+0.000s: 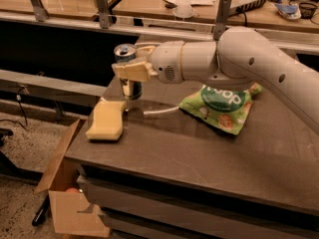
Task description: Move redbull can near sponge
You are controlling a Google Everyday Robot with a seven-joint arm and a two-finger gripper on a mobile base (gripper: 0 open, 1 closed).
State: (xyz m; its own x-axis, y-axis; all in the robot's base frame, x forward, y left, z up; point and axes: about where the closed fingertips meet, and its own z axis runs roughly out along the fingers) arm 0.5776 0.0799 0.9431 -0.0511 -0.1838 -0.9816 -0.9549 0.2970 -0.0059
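The cream two-finger gripper point(128, 70) clamps the slim blue-and-silver metal redbull can point(131, 88), upright just behind the pale yellow rectangular foam sponge point(106, 119). Placement seems in hand; next, it should release gently without tipping the can.

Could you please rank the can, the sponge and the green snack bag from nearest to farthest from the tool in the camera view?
1. Can: gripped in the tool, near the table's back left corner.
2. Sponge: just below the tool, at the table's left edge.
3. Snack bag: farther right, under the arm.
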